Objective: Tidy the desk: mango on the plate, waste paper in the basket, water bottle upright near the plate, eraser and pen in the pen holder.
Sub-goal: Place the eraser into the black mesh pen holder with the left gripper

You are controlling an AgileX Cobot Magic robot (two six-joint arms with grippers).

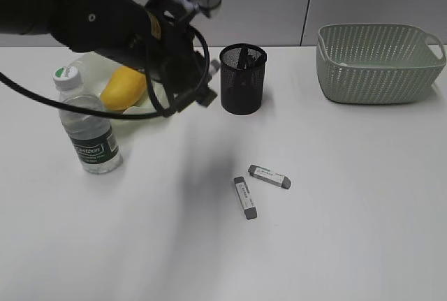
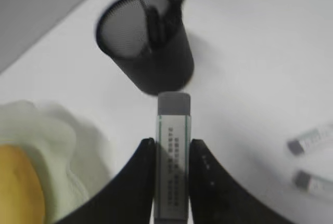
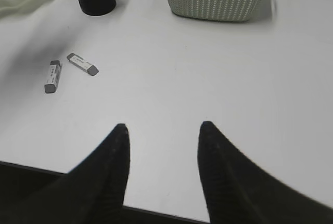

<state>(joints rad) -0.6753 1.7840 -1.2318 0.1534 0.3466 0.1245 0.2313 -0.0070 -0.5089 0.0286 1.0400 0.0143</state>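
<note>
desk (image 1: 349,231): white tabletop; almost everything already sits where it belongs.
basket (image 1: 377,63): sage-green, far right corner. Its inside is hidden from every view, and no waste paper lies anywhere on the tabletop, so I judge that step done, though I cannot confirm it.
plate (image 2: 57,146): ruffled pale green glass dish at the left, behind the left arm; it carries the mango, so that step looks finished.
water bottle (image 1: 87,130): upright, white cap on top, just in front of the plate; done, by the look of it.
mango (image 1: 123,87): yellow-orange, lying in the plate.
pen holder (image 1: 243,79): black mesh cup, centre rear. A dark stick, probably the pen (image 2: 154,24), leans inside it.
left gripper (image 2: 173,156): clamped on a grey-tipped eraser (image 2: 174,146), which juts forward between the jaws; it hangs just short of the holder's rim, with the plate to one side.
right gripper (image 3: 162,135): jaws spread, nothing between them, hovering over bare desk near the front edge.
loose erasers (image 1: 260,188): two more, lying close together in mid-desk, well apart from the holder.
remaining: drop the held eraser into the holder, then fetch the two on the desk.
</note>
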